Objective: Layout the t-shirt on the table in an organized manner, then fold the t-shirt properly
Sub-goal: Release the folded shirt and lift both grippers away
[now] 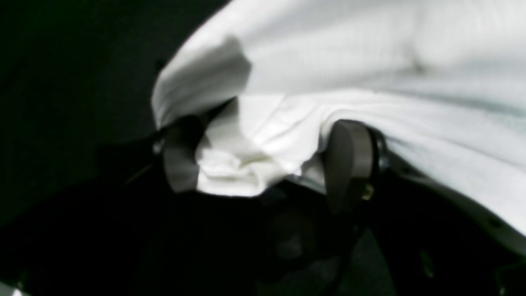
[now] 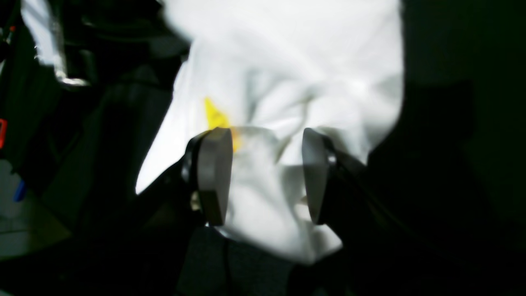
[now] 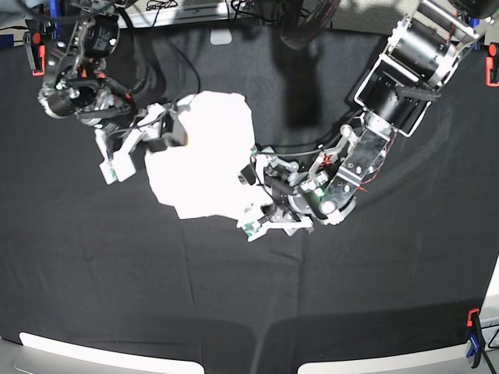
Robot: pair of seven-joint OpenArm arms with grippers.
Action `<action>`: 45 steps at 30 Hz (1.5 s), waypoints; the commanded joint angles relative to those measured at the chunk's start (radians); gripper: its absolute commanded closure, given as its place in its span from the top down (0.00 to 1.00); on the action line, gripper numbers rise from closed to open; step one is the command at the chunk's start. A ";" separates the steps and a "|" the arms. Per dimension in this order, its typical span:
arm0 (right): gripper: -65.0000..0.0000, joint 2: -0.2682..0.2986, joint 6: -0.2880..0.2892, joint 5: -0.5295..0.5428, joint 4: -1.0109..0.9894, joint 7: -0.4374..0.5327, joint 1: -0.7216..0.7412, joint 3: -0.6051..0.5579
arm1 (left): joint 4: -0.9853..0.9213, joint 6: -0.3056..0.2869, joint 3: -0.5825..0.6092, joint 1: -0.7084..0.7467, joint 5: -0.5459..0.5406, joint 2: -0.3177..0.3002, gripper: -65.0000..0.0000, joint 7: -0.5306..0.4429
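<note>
Soft white cloth on the shirt point(image 3: 201, 160), matt and creased. Black cloth on the table point(image 3: 234, 296), matt, faintly wrinkled. Smooth grey matt pads point(image 2: 213, 181). Glossy orange plastic on the clamp point(image 3: 491, 70).

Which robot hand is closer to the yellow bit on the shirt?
Right. The right gripper has the yellow print beside its finger; the left gripper straddles plain white cloth at the shirt's other edge.

Left claw point(image 1: 267, 164) spread wide; bunched t-shirt point(image 1: 328, 82) between its fingers point(image 1: 349, 160)
</note>
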 commanded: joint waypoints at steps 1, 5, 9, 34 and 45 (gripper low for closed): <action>0.42 0.006 0.007 0.025 0.047 0.016 0.014 0.002 | 0.027 0.021 -0.009 -0.027 0.033 -0.008 0.65 0.029; 0.42 0.006 0.007 -0.066 0.129 0.016 0.021 0.002 | 0.135 0.021 -0.009 -0.028 -0.072 -0.008 0.65 0.194; 0.42 0.011 0.007 -0.071 0.143 0.016 0.020 0.001 | 0.283 0.016 -0.009 -0.027 -0.213 -0.009 0.65 0.377; 0.42 0.080 0.008 -0.014 0.492 0.016 -0.469 0.235 | 1.049 0.126 -0.428 0.737 -0.342 -0.302 0.65 0.234; 0.42 0.080 0.008 0.113 0.557 0.016 -0.843 0.234 | 1.165 0.054 -0.662 1.199 -0.409 -0.302 0.65 0.193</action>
